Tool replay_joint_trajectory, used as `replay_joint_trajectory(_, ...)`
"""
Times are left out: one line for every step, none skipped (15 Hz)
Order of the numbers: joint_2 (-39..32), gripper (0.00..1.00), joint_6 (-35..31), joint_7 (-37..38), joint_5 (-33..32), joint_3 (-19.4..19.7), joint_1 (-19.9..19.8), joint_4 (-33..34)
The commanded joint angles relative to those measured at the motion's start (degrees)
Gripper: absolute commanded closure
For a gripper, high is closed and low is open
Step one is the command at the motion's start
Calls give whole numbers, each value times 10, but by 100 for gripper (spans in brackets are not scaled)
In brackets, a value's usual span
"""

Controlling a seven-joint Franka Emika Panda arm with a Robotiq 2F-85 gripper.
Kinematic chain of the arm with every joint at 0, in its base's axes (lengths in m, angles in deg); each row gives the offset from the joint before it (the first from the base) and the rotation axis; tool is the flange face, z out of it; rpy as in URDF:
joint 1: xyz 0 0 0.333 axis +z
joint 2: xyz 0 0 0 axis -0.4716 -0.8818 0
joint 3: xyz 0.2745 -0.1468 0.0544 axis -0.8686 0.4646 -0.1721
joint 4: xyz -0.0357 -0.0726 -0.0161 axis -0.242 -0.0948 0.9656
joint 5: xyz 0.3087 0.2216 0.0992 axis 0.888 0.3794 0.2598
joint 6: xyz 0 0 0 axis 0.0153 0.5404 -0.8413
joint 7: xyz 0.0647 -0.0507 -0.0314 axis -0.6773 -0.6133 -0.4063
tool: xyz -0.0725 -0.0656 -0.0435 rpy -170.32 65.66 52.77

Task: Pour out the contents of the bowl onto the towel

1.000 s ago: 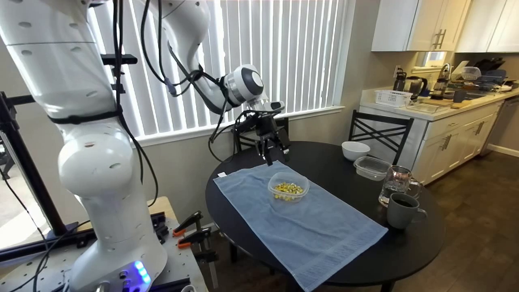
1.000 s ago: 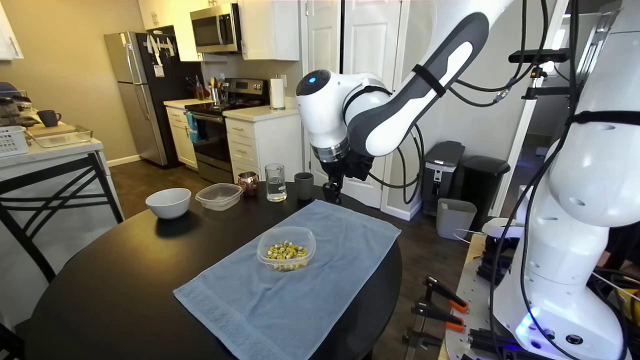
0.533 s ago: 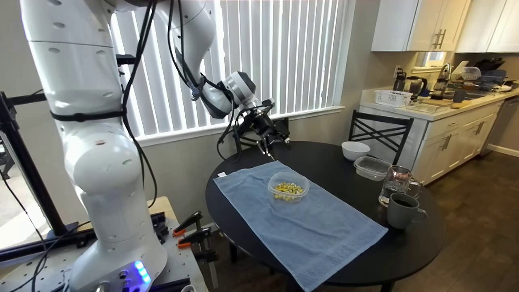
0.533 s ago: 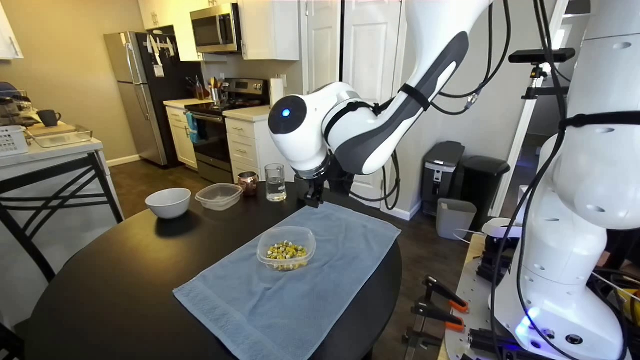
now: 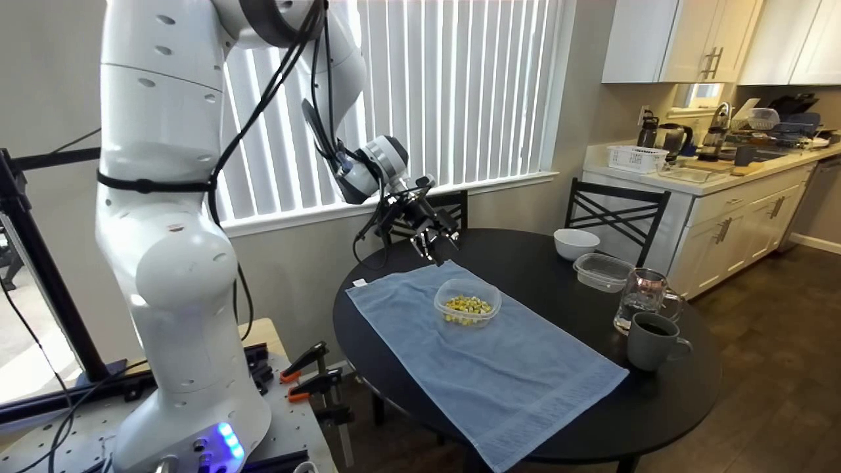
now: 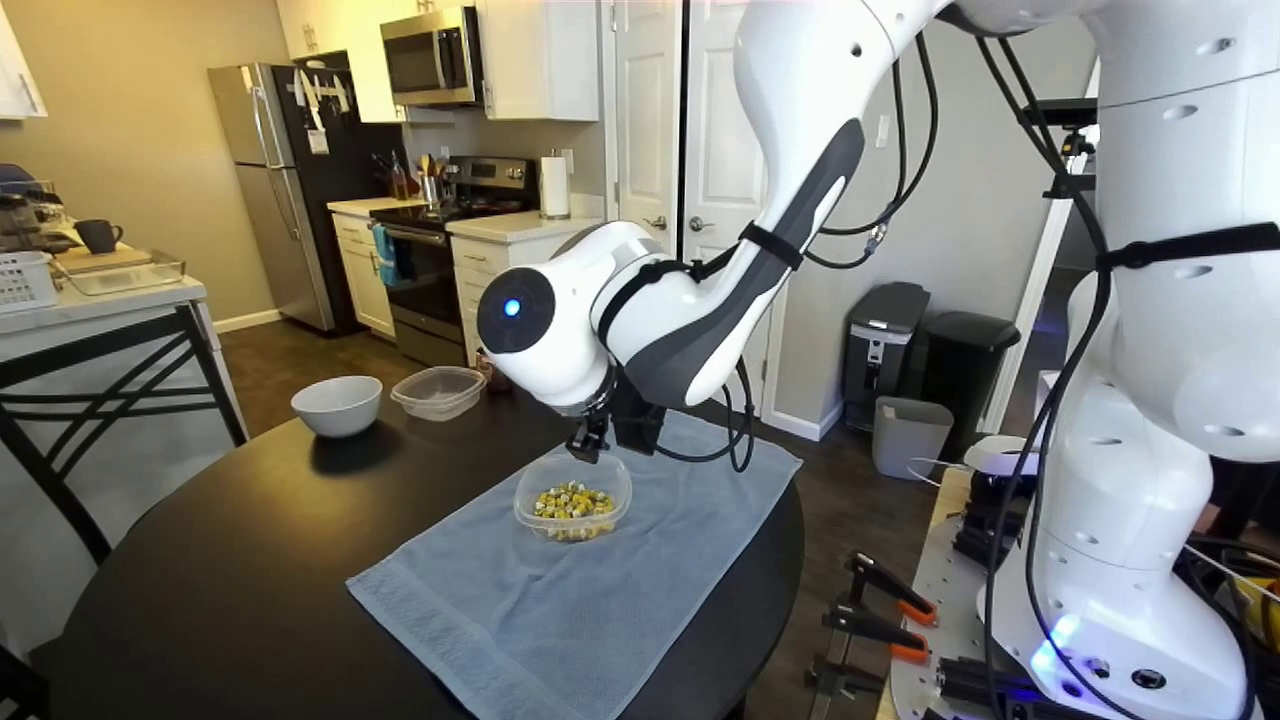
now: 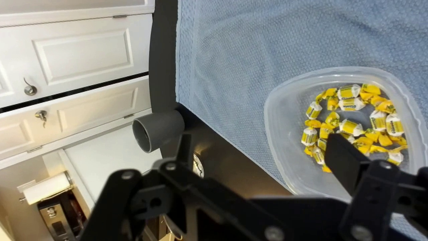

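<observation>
The bowl, a clear plastic container, stands upright on the towel in both exterior views (image 5: pixel 468 287) (image 6: pixel 538 480) and at right in the wrist view (image 7: pixel 287 110). Its contents are yellow and white wrapped candies (image 5: pixel 468 307) (image 6: pixel 572 505) (image 7: pixel 351 127), lying inside it. The light blue towel (image 5: pixel 506 381) (image 6: pixel 560 610) (image 7: pixel 234 60) lies flat on the table. My gripper (image 5: pixel 443 251) (image 6: pixel 605 445) (image 7: pixel 257 140) is open and empty, tilted, near the bowl. In the wrist view one finger overlaps the bowl and the other is outside it; contact does not show.
On the dark table (image 5: pixel 525 276) are a white bowl (image 5: pixel 576 244) (image 6: pixel 338 408) and another clear container (image 5: pixel 603 272) (image 6: pixel 440 393). A glass mug (image 5: pixel 637 302) and a grey mug (image 5: pixel 650 348) (image 7: pixel 160 129) stand past the towel. A chair (image 5: pixel 617 210) stands behind the table.
The arm has swung and lowered, bringing my gripper from beyond the towel's far edge to close by the bowl. The arm now hides the glass mug and grey mug in an exterior view.
</observation>
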Motion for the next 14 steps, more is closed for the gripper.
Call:
replay_joint_trajectory(-67,0,14,1,-17,15,12,42)
replay_joint_trajectory(-85,0,17,-4,-18,19,14,57)
replay_joint_trajectory(-101,0,21,-13,-16,21,17,75)
replay_joint_trajectory(-115,0,22,-18,-18,24,20,90)
replay_joint_trajectory(-129,0,26,-22,-23,27,25,109)
replay_joint_trajectory(-139,0,28,-25,-25,28,29,124)
replay_joint_trajectory(-142,0,12,-36,-10,23,24,138)
replay_joint_trajectory(-141,0,-4,-47,3,17,21,147)
replay_joint_trajectory(-142,0,-14,-53,7,15,21,154)
replay_joint_trajectory(-141,0,-21,-63,12,12,21,159)
replay_joint_trajectory(-141,0,-27,-68,18,12,21,164)
replay_joint_trajectory(-141,0,-30,-74,26,11,22,166)
replay_joint_trajectory(-143,0,-34,-83,40,11,22,168)
replay_joint_trajectory(-145,0,-45,-96,65,8,17,167)
